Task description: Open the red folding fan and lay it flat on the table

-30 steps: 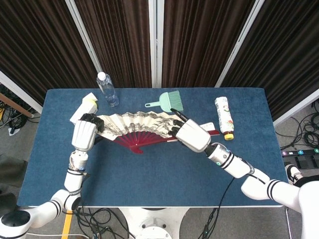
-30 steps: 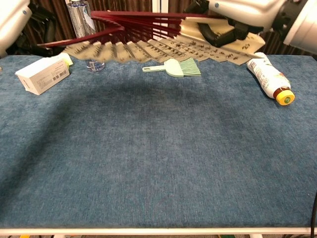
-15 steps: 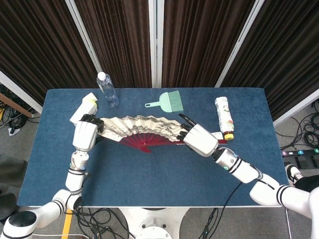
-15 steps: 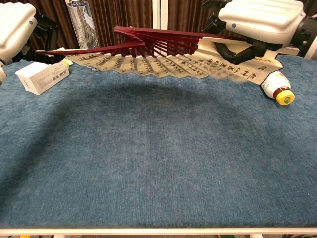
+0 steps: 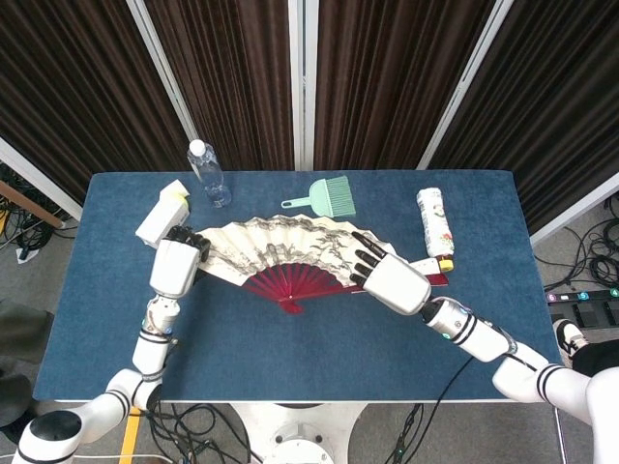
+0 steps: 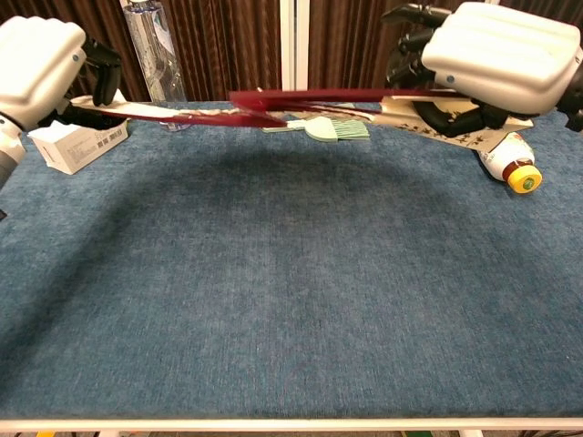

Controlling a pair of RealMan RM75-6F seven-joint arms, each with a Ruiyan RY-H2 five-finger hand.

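Head view shows the red folding fan (image 5: 290,253) fully spread, its cream painted leaf arcing toward twelve o'clock and red ribs meeting at a pivot toward six, over mid-table. The left hand (image 5: 176,265) grips the nine o'clock end, the right hand (image 5: 395,282) holds the three o'clock end, fingers stretched out over it. Chest view shows it nearly level but apparently above the table (image 6: 291,300); lowering and release remain.
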